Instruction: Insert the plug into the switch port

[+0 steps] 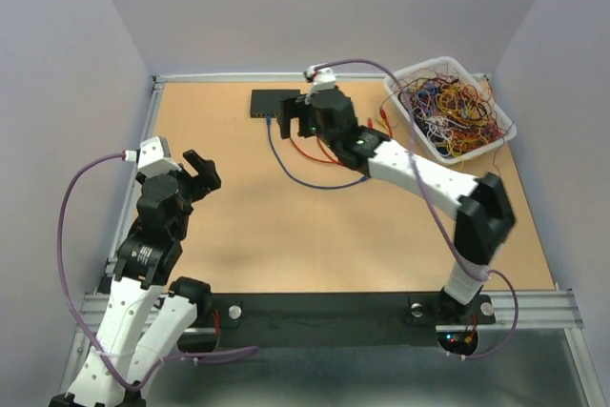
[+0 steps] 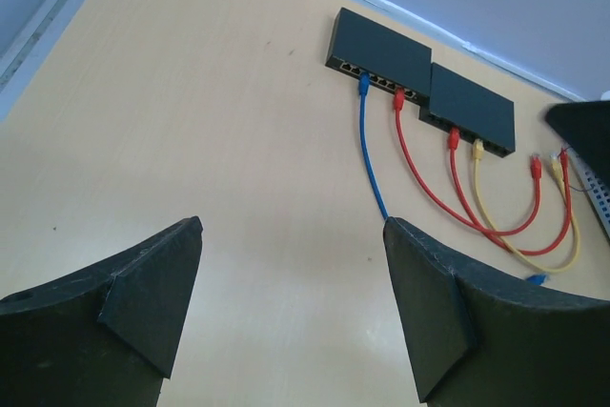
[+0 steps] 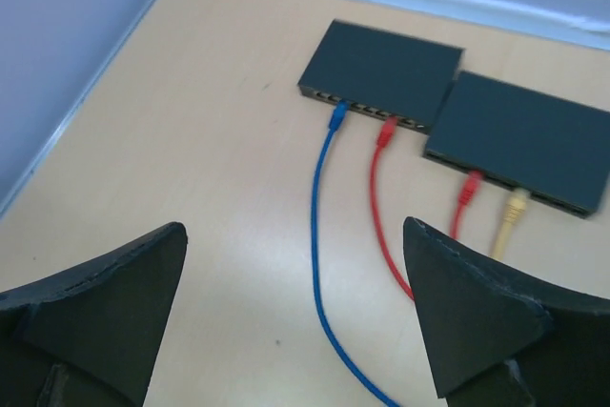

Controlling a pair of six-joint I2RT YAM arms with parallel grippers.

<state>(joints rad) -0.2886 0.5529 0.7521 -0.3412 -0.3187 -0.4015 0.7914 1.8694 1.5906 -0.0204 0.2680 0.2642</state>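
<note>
Two black switches lie side by side at the back of the table: the left one (image 3: 381, 73) and the right one (image 3: 522, 140). A blue plug (image 3: 336, 116) and a red plug (image 3: 386, 131) sit in the left switch's ports. A red plug (image 3: 470, 188) and a yellow plug (image 3: 516, 209) sit in the right switch. My right gripper (image 3: 294, 228) is open and empty, hovering near the switches. My left gripper (image 2: 293, 226) is open and empty, nearer the front on the left (image 1: 208, 171). The blue cable's loose end (image 2: 537, 279) lies on the table.
A white bin (image 1: 426, 64) full of tangled coloured wires stands at the back right. Loose red and yellow cable ends (image 2: 548, 164) lie right of the switches. The blue cable (image 1: 305, 181) loops across the table under the right arm. Walls close the left and back edges.
</note>
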